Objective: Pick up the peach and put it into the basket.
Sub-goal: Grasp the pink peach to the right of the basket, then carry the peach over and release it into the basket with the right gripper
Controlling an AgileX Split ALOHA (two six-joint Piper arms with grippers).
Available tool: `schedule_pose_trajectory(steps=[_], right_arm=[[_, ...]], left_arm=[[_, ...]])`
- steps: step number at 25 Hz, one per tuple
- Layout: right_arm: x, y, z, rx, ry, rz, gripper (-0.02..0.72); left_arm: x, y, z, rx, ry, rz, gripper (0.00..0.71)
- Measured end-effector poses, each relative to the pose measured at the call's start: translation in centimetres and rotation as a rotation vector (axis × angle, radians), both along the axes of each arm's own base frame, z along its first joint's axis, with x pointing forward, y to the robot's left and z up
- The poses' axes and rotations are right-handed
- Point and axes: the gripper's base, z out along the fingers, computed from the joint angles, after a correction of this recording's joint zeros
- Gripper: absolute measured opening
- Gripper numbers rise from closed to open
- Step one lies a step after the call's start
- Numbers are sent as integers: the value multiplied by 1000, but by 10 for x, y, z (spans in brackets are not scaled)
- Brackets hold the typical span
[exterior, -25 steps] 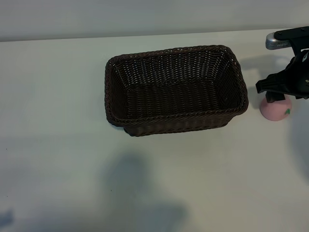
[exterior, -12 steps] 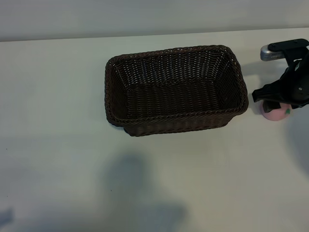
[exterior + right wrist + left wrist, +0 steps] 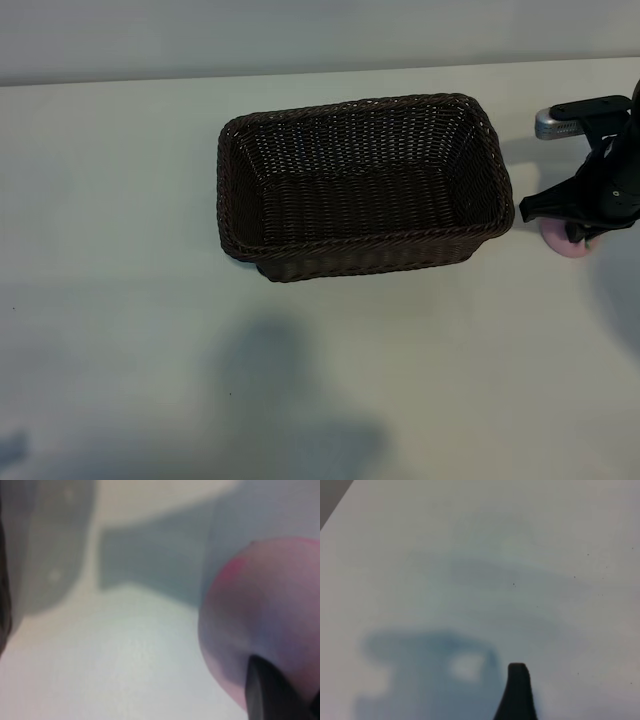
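Observation:
The dark-brown woven basket (image 3: 362,256) stands in the middle of the white table, with nothing in it. Just off its right end lies the pale-pink peach (image 3: 559,243), mostly covered from above by my right gripper (image 3: 582,212), which sits low over it. In the right wrist view the peach (image 3: 260,605) is very close and bulks large to one side. The peach still rests on the table. My left arm is out of the exterior view; one dark fingertip (image 3: 517,682) of it shows above bare table, holding nothing.
White table (image 3: 130,200) spreads all around the basket. The arm's shadows fall on the table in front of the basket (image 3: 290,400). The table's far edge runs along the back (image 3: 300,75).
My right gripper has come down and slightly leftward onto the peach, covering most of it. The peach's green mark no longer shows. The basket has not moved.

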Motion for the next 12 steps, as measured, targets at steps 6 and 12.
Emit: schedule_pose_trajectory(steps=[6, 12], right_arm=[[2, 0, 9, 1, 0, -1, 40], [3, 0, 42, -7, -58, 6, 40]], left_arm=[[0, 0, 0, 0, 0, 0, 596], [0, 0, 0, 0, 0, 0, 596]])
